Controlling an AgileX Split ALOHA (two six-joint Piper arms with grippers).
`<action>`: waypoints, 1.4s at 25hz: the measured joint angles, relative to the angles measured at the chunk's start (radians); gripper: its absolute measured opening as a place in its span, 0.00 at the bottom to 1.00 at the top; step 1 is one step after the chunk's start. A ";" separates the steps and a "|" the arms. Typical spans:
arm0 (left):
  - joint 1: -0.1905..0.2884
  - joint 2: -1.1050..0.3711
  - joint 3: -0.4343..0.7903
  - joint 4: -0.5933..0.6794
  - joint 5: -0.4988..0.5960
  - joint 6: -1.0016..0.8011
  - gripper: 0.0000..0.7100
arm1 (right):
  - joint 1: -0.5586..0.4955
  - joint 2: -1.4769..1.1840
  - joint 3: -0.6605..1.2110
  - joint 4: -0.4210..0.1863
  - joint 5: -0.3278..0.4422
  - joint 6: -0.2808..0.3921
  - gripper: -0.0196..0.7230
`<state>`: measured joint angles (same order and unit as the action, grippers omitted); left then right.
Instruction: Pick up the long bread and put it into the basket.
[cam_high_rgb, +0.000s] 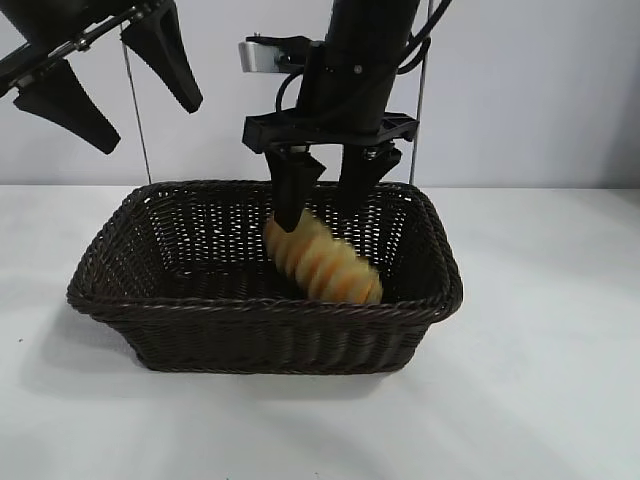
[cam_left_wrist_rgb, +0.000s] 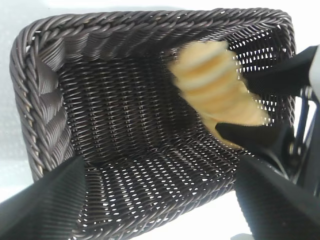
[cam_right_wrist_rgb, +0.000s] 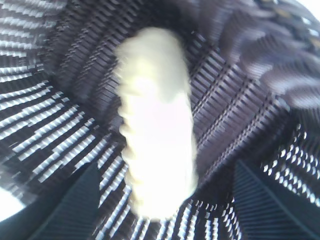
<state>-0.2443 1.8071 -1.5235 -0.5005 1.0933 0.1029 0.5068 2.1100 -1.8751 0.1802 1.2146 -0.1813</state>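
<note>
**Ana:** Over the middle of the basket (cam_high_rgb: 120, 300), what do you make of the right tool (cam_high_rgb: 322, 195)?

**Ben:** It hangs from the right arm and points steeply down into the basket. Its two dark fingers (cam_high_rgb: 292, 195) stand apart, and the long bread (cam_high_rgb: 322, 260) is below them, blurred. One finger overlaps the bread's upper end in the exterior view; I cannot tell whether it touches.

**Ana:** So the tool is open?

**Ben:** Yes, the jaws are spread. In the right wrist view the fingers (cam_right_wrist_rgb: 75, 210) sit wide at either side and the long bread (cam_right_wrist_rgb: 157, 135) lies between and beyond them, with clear space on both sides against the weave of the basket (cam_right_wrist_rgb: 45, 125).

**Ana:** Where is the loaf, exactly?

**Ben:** Inside the basket, toward its right half in the exterior view, slanting from upper left down toward the near wall. Whether its lower end rests on the floor of the basket I cannot tell.

**Ana:** And the left tool (cam_high_rgb: 110, 85)?

**Ben:** Up at the top left of the exterior view, above and beyond the basket's left end, jaws wide open, holding nothing. Its wrist view looks down into the basket (cam_left_wrist_rgb: 40, 105) and shows the long bread (cam_left_wrist_rgb: 215, 85) with the right tool (cam_left_wrist_rgb: 265, 107) around one end.

**Ana:** What is under it all?

**Ben:** A white desk (cam_high_rgb: 540, 400) carries the basket.
</note>
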 joint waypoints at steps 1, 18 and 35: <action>0.000 0.000 0.000 0.000 0.000 0.000 0.84 | -0.012 -0.009 0.000 0.010 0.002 0.000 0.75; 0.000 0.000 0.000 0.000 0.000 0.000 0.84 | -0.238 -0.182 0.000 0.120 0.020 -0.006 0.75; 0.000 0.000 0.000 0.000 -0.001 0.000 0.84 | -0.235 -0.189 0.000 0.121 0.023 0.001 0.75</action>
<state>-0.2443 1.8071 -1.5235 -0.5002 1.0924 0.1029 0.2714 1.9213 -1.8751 0.3012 1.2380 -0.1808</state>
